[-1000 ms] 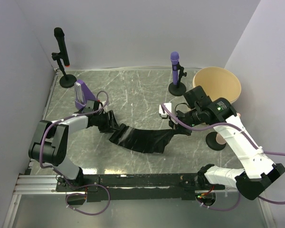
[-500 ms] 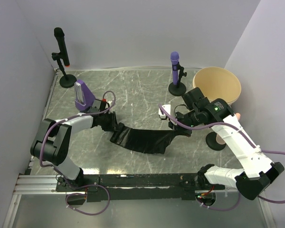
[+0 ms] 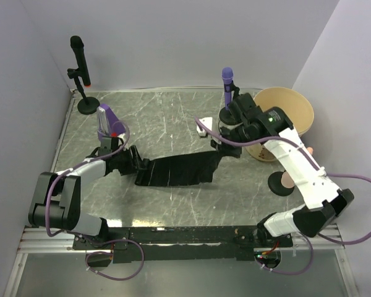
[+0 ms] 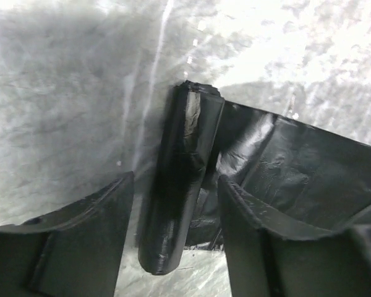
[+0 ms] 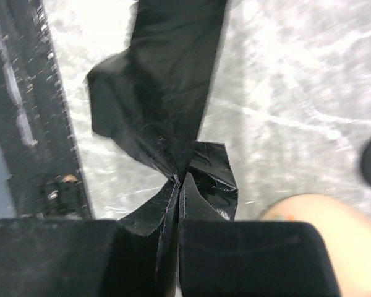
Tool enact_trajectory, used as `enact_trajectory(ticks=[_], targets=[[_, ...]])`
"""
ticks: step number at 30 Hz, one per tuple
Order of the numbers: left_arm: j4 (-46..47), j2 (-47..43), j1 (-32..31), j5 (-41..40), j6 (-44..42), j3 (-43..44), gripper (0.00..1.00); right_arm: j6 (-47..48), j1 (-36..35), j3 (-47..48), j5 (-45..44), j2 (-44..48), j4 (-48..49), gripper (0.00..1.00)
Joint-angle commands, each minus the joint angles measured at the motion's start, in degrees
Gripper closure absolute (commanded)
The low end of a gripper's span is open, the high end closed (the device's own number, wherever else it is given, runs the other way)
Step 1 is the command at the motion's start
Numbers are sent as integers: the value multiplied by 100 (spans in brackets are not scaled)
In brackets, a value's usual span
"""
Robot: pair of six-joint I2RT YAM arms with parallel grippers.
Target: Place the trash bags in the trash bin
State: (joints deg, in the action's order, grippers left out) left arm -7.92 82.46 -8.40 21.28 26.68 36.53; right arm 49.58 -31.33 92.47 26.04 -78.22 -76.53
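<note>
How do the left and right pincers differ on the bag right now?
The left pincer is open, its jaws straddling the rolled end of the trash bag with gaps on both sides; the right pincer is shut, pinching the film. The left pincer sits at the bag's left end, far from the trash bin; the right pincer holds the end nearest the bin. Shared: both are at the same bag, at opposite ends.

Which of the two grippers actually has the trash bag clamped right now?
The right gripper: its jaws are shut on a bunched corner of the trash bag. The left gripper stands open, fingers straddling the bag's rolled end.
</note>
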Motion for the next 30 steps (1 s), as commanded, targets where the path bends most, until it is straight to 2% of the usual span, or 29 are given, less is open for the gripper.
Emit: enact_trajectory(ticks=[1, 9, 18, 24, 26, 30], targets=[[423, -177, 14, 491, 118, -217, 37, 306, -4, 956, -82, -272, -617, 100], [467, -239, 14, 386, 154, -261, 36, 666, -224, 1493, -442, -291, -749, 100], [537, -46, 14, 430, 162, -226, 34, 614, -540, 2346, -740, -484, -881, 100], [608, 25, 14, 605, 162, -217, 33, 614, -664, 2302, -969, -353, -855, 100], [538, -1, 14, 405, 241, -199, 29, 579, -664, 2302, -1013, -326, -863, 100], [625, -1, -3, 430, 259, -243, 29, 526, -672, 2320, -1066, -265, -899, 100]])
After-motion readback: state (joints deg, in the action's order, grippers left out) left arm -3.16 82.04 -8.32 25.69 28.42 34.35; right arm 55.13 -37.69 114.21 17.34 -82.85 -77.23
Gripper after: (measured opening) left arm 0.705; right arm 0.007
